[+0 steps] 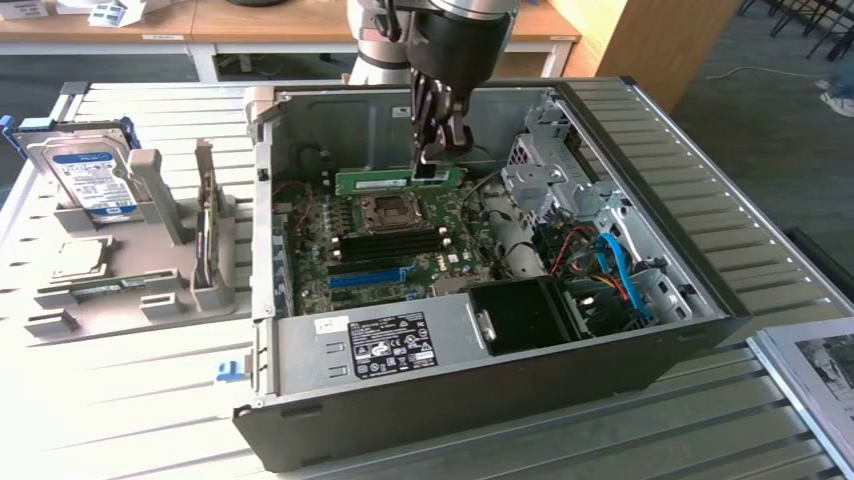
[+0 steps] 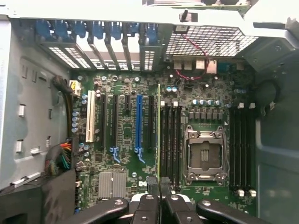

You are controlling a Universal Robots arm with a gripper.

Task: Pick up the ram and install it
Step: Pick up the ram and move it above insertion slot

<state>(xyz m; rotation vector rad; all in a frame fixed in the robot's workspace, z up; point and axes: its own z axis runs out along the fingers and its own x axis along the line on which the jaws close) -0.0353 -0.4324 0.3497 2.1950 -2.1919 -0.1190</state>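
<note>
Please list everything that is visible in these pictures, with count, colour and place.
table: one, white slatted, under everything
computer case: one, black, open, on the table
motherboard: one, green, inside the computer case
power supply: one, silver with black label, inside the computer case
ram: two, green, one held above the motherboard, one in the holder
holder: one, grey, on the table, at the exterior view's left
hard drive: one, silver with blue-white label, upright in the holder
gripper: one, black, shut on the ram

Arm (image 1: 451,40) points straight down, gripper (image 1: 435,165) pinched closed.
</note>
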